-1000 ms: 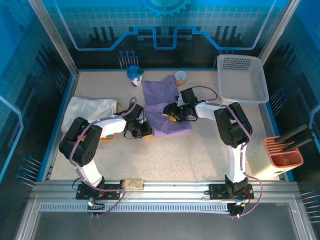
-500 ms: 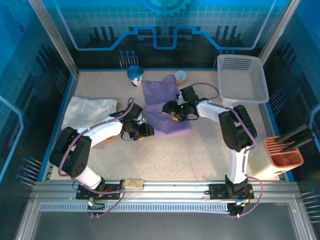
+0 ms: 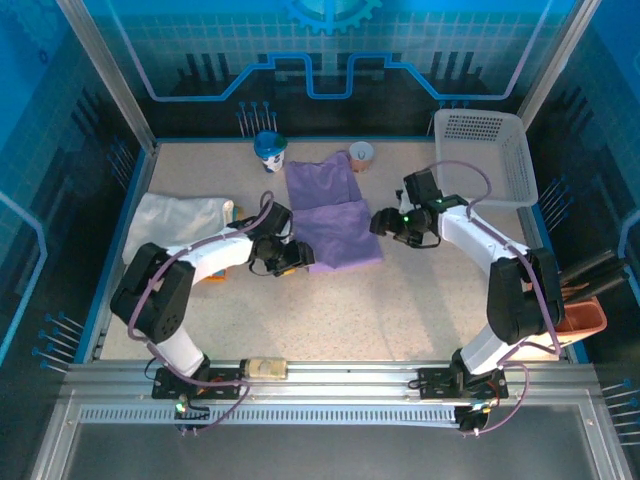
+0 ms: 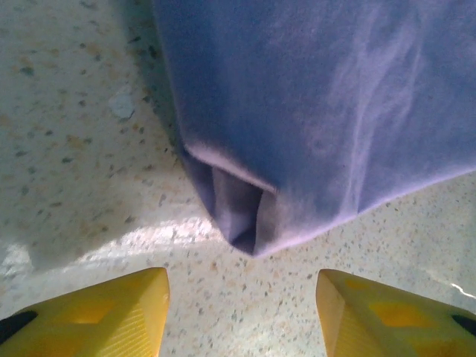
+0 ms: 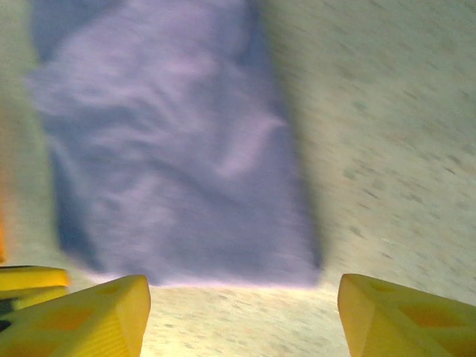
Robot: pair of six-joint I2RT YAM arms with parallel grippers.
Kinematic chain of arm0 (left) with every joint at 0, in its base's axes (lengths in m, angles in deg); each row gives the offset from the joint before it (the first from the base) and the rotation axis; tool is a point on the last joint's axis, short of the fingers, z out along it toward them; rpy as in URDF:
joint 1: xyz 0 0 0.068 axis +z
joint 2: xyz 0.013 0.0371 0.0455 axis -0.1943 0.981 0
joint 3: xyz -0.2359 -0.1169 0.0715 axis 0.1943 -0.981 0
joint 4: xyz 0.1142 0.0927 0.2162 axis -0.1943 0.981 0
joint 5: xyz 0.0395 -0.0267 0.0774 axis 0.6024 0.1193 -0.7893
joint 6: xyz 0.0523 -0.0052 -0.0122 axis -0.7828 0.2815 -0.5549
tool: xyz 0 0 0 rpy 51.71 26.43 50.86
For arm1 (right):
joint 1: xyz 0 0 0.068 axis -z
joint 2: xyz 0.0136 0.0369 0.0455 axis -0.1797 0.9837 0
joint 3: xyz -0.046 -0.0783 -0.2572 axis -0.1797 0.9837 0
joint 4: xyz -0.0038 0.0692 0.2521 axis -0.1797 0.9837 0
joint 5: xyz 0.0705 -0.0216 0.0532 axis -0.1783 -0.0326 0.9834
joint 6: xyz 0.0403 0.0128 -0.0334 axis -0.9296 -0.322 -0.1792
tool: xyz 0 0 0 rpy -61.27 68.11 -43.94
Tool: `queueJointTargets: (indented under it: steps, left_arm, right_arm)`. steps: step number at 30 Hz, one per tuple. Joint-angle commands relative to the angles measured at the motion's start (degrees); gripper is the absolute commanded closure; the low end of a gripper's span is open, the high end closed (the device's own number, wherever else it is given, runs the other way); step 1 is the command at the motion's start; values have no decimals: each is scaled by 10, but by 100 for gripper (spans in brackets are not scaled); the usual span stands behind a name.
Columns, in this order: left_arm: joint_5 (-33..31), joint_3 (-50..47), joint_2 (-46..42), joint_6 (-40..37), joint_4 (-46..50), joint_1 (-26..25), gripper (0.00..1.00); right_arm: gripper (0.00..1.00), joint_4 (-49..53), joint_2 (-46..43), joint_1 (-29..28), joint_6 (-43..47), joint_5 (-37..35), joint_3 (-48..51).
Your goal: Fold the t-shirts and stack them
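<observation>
T-shirt, lavender-purple soft cloth, short-sleeved (image 3: 325,200): lies mid-table as a partly folded long strip, its long axis running from the near side toward the far wall, the near half doubled over. Left gripper, yellow-tipped, two-finger (image 3: 292,258): jaws spread and empty, just beside the strip's near-left corner. In its wrist view the doubled corner (image 4: 245,216) sits straight ahead between the fingertips (image 4: 97,316), apart from them. Right gripper (image 3: 385,222): jaws likewise wide apart and empty, just off the strip's right edge, about midway along. White cloth t-shirt (image 3: 180,215): far left, well apart. White plastic lattice basket (image 3: 485,165): far right corner. Judgement: the next fold probably crosses the long axis, and the left arm sits nearer a graspable corner.
</observation>
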Motion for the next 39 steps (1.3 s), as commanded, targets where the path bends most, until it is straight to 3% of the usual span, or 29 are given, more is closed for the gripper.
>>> queueJointTargets:
  steps: [1, 7, 18, 24, 32, 39]
  left_arm:
    - [-2, 29, 31, 14, -16, -9, 46]
    - [-14, 45, 70, 21, -31, -10, 52]
    - [-31, 44, 97, 28, -34, -10, 74]
    - [-39, 39, 99, 26, -32, -10, 77]
    - [-41, 40, 104, 22, -38, -10, 87]
    - [-43, 48, 95, 12, -13, -11, 100]
  right_arm:
    - [34, 49, 13, 5, 36, -18, 13]
    - [40, 4, 59, 0, 20, 23, 28]
    - [44, -21, 122, -36, 2, 48, 3]
    - [48, -49, 127, -43, -12, 57, 19]
    - [64, -67, 122, -43, -16, 33, 17]
    - [83, -63, 114, -43, -17, 22, 24]
